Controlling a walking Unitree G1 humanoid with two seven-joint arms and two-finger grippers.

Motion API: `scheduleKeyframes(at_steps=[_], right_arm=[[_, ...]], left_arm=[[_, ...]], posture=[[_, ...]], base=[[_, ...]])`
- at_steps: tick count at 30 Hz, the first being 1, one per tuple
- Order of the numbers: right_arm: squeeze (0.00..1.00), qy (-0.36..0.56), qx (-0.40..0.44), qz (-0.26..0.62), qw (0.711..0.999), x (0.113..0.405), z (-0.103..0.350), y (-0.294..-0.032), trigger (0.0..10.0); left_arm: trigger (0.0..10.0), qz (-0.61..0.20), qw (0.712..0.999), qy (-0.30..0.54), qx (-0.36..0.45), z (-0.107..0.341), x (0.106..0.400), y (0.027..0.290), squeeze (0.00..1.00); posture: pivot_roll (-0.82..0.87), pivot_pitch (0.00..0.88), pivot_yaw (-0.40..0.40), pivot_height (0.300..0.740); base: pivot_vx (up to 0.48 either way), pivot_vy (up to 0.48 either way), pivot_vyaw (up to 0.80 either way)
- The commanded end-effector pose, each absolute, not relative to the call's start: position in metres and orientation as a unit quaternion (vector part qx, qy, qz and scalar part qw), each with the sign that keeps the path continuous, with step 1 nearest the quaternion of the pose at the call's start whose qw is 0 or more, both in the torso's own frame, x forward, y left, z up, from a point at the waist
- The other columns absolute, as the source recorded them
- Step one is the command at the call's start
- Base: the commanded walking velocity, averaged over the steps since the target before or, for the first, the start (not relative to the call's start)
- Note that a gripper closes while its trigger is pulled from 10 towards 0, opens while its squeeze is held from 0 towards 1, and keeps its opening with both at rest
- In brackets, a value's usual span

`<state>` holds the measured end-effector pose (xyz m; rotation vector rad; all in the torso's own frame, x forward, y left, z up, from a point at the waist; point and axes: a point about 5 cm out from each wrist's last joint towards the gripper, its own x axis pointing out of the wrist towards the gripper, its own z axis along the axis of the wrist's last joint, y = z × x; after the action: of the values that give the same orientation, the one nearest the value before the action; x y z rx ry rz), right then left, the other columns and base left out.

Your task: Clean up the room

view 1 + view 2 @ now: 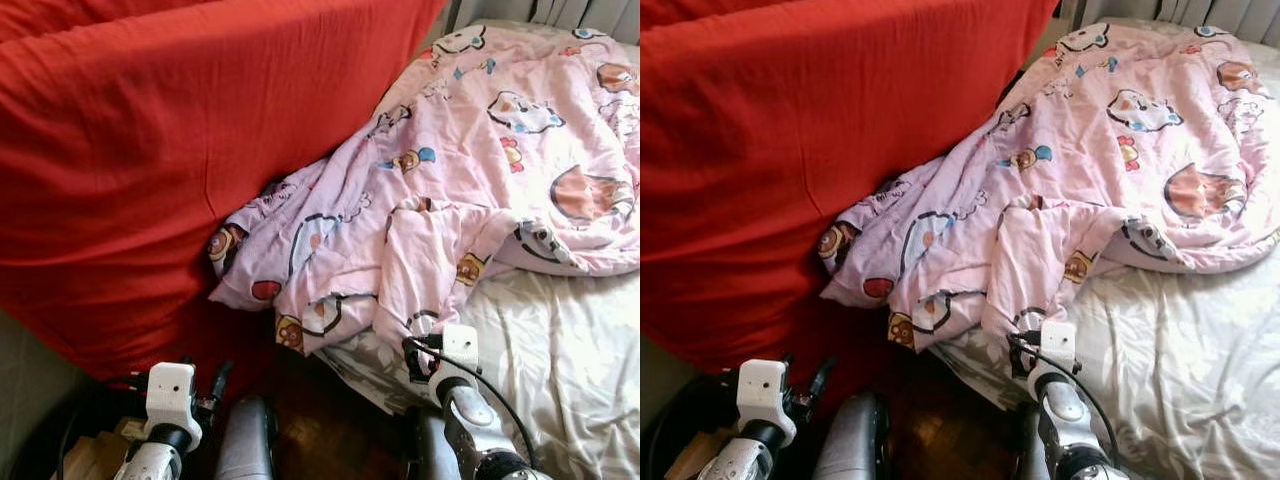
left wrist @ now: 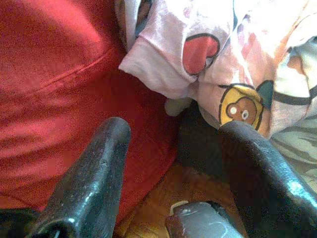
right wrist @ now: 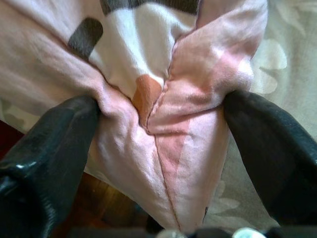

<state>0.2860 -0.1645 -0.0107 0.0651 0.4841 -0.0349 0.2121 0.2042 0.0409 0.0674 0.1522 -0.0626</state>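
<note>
A pink duvet (image 1: pixel 480 170) with cartoon prints lies crumpled across the bed, one corner hanging over the near edge. My right gripper (image 3: pixel 161 109) is at that hanging corner (image 3: pixel 163 148); its fingers stand open on either side of the bunched fabric and touch it. My left gripper (image 2: pixel 173 129) is at about bed height, open, with nothing between its fingers. It points at the gap between the red cover and the duvet's lowest fold (image 2: pixel 168 64).
A big red fabric-covered slab (image 1: pixel 150 150) leans at the left, close against the bed. A pale patterned sheet (image 1: pixel 560 350) covers the mattress on the right. Dark wooden floor (image 1: pixel 320 420) shows between my arms, and something like cardboard (image 1: pixel 90 455) sits at the bottom left.
</note>
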Motion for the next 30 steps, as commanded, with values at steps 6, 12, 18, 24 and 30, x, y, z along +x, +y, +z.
scheduleKeyframes(at_steps=[6, 12, 18, 24, 30], right_arm=[[0.00, 0.268, 0.025, -0.019, 0.963, 0.283, -0.016, -0.167, 3.3], [0.00, 0.287, 0.015, -0.003, 0.958, 0.279, -0.020, -0.164, 0.0], [0.00, 0.295, 0.013, 0.003, 0.956, 0.276, -0.023, -0.162, 0.0], [0.00, 0.300, 0.010, 0.012, 0.954, 0.275, -0.025, -0.160, 0.0], [0.00, 0.295, -0.002, 0.029, 0.955, 0.277, -0.023, -0.154, 0.0]], left_arm=[[10.0, -0.031, 0.995, 0.089, 0.034, 0.040, 0.208, 0.205, 0.00], [10.0, -0.033, 0.995, 0.092, 0.032, 0.040, 0.209, 0.203, 0.00], [10.0, -0.035, 0.994, 0.096, 0.030, 0.039, 0.209, 0.202, 0.00], [10.0, -0.035, 0.994, 0.099, 0.029, 0.038, 0.209, 0.201, 0.00], [10.0, -0.038, 0.994, 0.098, 0.023, 0.037, 0.213, 0.199, 0.00]], posture=[[0.27, 0.222, 0.041, 0.585], [0.27, 0.222, 0.040, 0.585], [0.26, 0.221, 0.039, 0.585], [0.26, 0.218, 0.036, 0.585], [0.26, 0.208, 0.031, 0.585]], base=[[0.000, 0.000, 0.00], [0.000, 0.000, 0.00], [0.000, 0.000, 0.00], [0.000, 0.000, 0.00], [0.000, 0.000, 0.00]])
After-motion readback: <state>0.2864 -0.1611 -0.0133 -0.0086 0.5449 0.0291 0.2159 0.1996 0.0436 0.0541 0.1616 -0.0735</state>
